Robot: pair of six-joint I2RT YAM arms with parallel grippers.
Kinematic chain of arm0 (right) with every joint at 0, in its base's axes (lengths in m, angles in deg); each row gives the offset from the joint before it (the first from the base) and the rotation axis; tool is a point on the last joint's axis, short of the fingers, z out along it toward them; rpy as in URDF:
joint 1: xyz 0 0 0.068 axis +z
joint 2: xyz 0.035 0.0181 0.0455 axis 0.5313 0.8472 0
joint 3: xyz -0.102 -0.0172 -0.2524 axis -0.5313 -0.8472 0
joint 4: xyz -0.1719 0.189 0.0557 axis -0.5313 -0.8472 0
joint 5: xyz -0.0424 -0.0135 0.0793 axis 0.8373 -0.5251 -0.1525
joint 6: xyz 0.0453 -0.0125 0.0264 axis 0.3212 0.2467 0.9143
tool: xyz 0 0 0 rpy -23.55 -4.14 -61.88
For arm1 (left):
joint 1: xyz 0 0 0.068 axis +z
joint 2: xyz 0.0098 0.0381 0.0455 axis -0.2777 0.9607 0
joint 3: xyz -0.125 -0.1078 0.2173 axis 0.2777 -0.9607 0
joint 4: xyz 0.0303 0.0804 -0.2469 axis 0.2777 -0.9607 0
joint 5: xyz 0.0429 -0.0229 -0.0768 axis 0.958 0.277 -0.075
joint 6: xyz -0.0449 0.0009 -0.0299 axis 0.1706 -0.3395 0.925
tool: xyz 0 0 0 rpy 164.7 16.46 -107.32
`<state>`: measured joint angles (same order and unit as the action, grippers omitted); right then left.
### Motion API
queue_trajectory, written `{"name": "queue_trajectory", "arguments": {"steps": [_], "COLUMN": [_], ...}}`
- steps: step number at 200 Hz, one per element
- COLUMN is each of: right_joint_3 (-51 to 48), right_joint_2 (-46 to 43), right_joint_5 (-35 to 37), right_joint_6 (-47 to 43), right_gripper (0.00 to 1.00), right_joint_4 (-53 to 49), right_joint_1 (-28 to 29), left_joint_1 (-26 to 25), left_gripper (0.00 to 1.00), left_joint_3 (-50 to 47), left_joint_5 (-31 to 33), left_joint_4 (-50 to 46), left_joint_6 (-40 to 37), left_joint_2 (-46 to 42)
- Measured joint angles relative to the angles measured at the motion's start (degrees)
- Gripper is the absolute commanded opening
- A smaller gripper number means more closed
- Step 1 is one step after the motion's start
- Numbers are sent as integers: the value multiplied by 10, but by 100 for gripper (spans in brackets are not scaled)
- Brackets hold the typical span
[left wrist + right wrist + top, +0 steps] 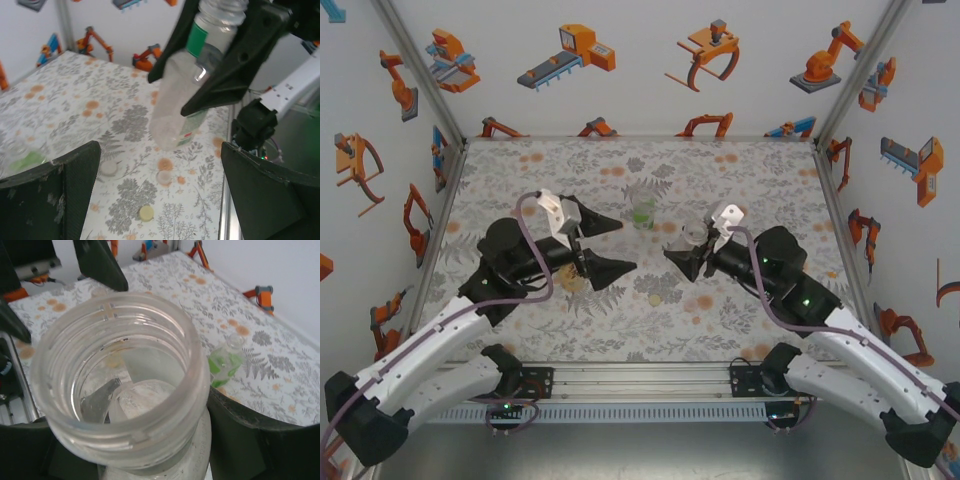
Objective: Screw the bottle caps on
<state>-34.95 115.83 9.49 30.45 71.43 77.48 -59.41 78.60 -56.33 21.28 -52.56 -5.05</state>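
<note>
Top external view, entries taken left to right. The left gripper was recorded over the left-centre of the floral mat, jaws spread wide with nothing between them. Just to its right and farther back, the green-tinted bottle was seen standing upright on the mat, uncapped and apart from both grippers. A yellowish cap was noted lying on the mat nearer the arm bases, between the two grippers. To the right of centre, the colourless bottle was found clamped in the right gripper, raised off the mat; the jaws were partly closed on its body.

Left wrist view. The wide-set left fingers were seen at the lower corners with bare mat between them. Two pale caps and the yellowish cap were recorded lying loose on the mat, apart from one another. Above them the colourless bottle, carrying a green label band, was held tilted between the right gripper's dark fingers, its base clear of the mat.

Right wrist view. The open, threaded mouth of the colourless bottle was seen close up, no cap fitted. The green-tinted bottle was noted on the mat to its right.
</note>
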Motion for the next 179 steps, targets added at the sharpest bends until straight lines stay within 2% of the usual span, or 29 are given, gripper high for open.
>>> {"name": "queue_trajectory", "arguments": {"steps": [40, 78, 111, 145, 179], "right_joint_3": [23, 33, 33, 28, 16], "right_joint_2": [-1, 11, 18, 19, 19], "right_joint_5": [-118, -232, -269, -284, -285], "right_joint_6": [15, 56, 84, 107, 117], "right_gripper": [44, 41, 41, 40, 40], "right_joint_4": [3, 62, 108, 170, 208], "right_joint_1": [0, 0, 0, 0, 0], "left_joint_1": [-60, -97, -120, -134, -142], "left_gripper": [97, 97, 97, 100, 96], "left_joint_3": [4, 22, 47, 50, 61], "left_joint_5": [-28, -64, -92, -77, -65], "left_joint_4": [25, 38, 45, 67, 77], "left_joint_6": [-35, -50, -61, -62, -62], "left_joint_2": [56, 97, 122, 136, 153]}}
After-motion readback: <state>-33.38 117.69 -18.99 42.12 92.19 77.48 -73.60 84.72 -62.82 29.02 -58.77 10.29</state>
